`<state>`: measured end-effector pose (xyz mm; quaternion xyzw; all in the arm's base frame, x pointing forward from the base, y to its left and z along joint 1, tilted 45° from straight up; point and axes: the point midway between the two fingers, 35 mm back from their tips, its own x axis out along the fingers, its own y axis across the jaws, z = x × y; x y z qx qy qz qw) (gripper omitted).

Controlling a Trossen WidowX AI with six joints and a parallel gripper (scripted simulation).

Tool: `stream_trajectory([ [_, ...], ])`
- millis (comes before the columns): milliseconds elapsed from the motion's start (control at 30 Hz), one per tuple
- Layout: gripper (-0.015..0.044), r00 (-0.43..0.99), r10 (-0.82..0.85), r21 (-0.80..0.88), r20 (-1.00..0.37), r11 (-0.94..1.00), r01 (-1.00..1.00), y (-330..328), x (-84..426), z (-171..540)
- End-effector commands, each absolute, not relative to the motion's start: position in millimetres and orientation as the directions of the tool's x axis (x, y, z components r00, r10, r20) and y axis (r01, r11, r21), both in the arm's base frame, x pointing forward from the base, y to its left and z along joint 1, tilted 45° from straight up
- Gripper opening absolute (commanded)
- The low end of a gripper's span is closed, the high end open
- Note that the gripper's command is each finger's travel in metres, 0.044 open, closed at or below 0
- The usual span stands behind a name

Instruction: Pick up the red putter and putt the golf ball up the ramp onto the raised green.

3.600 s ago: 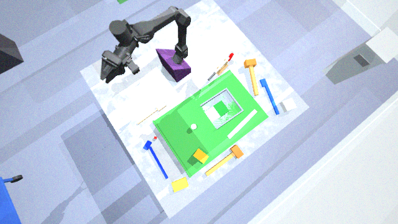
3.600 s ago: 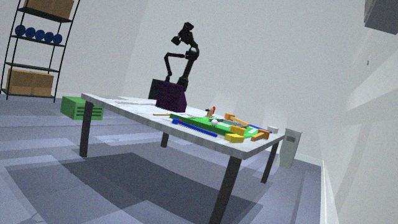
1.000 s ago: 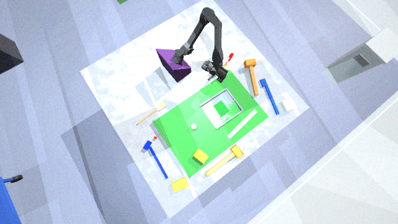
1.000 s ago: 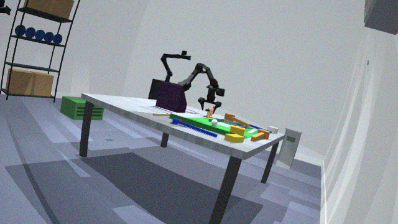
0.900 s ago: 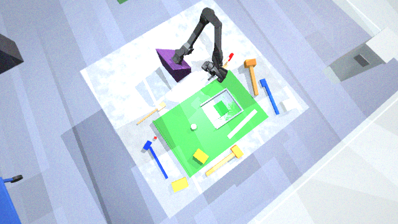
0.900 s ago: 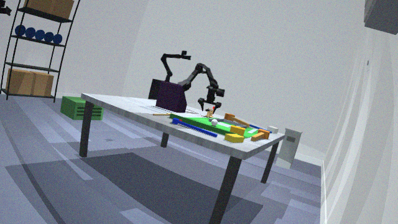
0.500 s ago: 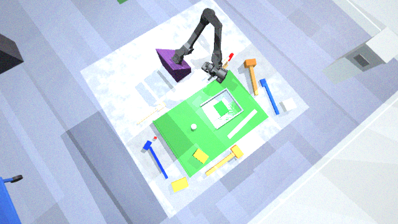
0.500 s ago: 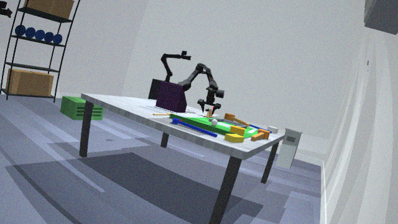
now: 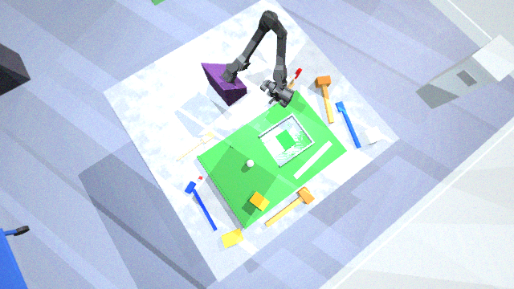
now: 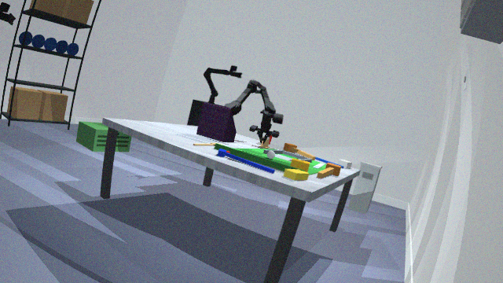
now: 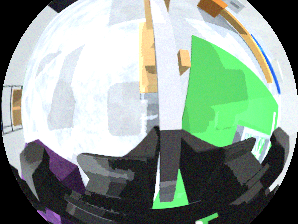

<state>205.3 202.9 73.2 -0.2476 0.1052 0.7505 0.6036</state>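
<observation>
My closed jaws grip the dark handle end of the putter; its pale, straight shaft leads to a red head inward of the bench's upper-right edge in the top view. The small white ball sits apart from the putter, inward of the lower-left edge. Between the ball and the right corner, the pale ramp adjoins the green, a small bright square inside a low grey-rimmed enclosure. The ball is outside that enclosure.
</observation>
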Motion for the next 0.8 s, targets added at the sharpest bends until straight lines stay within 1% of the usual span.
stream_trajectory([
  [0, 0.0, -0.148, 0.854, -0.144, -0.499, -0.25, -0.958, 202, 206, 74],
  [333, 0.0, -0.145, 0.845, -0.142, -0.515, -0.251, -0.957, 178, 214, 92],
  [767, 0.0, -0.148, 0.848, -0.139, -0.509, -0.251, -0.958, 139, 215, 134],
])
